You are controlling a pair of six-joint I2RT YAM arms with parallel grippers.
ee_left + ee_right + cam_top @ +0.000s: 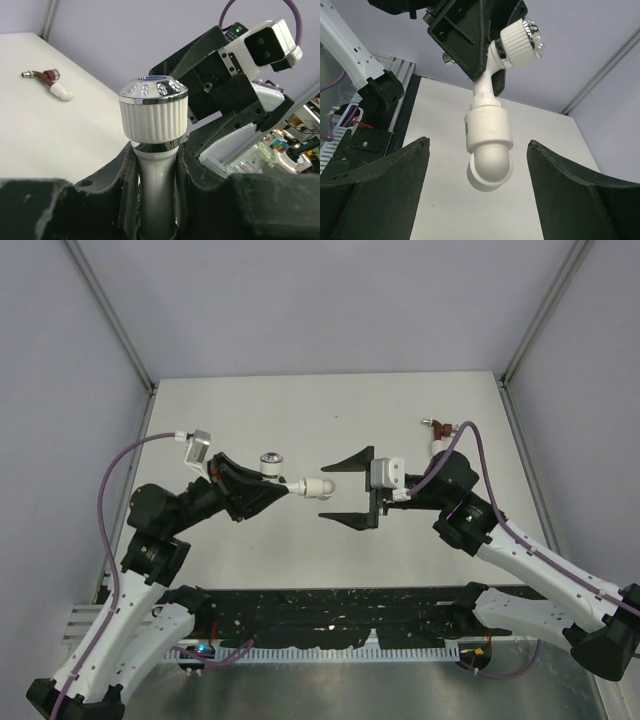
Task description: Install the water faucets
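My left gripper (283, 485) is shut on the body of the white faucet (272, 468) and holds it above the table. Its silvery blue-dotted knob (154, 112) sticks out past the fingers. A plain white elbow fitting (318, 488) sits on the faucet's end and points at my right gripper (336, 492). That gripper is open, with its fingers either side of the elbow (490, 145) and not touching it. The dark red faucet (440, 430), with a white elbow on its end, lies on the table at the back right. It also shows in the left wrist view (47, 77).
The white table (300, 410) is enclosed by grey walls at the back and sides. A black strip with a cable rail (330, 645) runs along the near edge between the arm bases.
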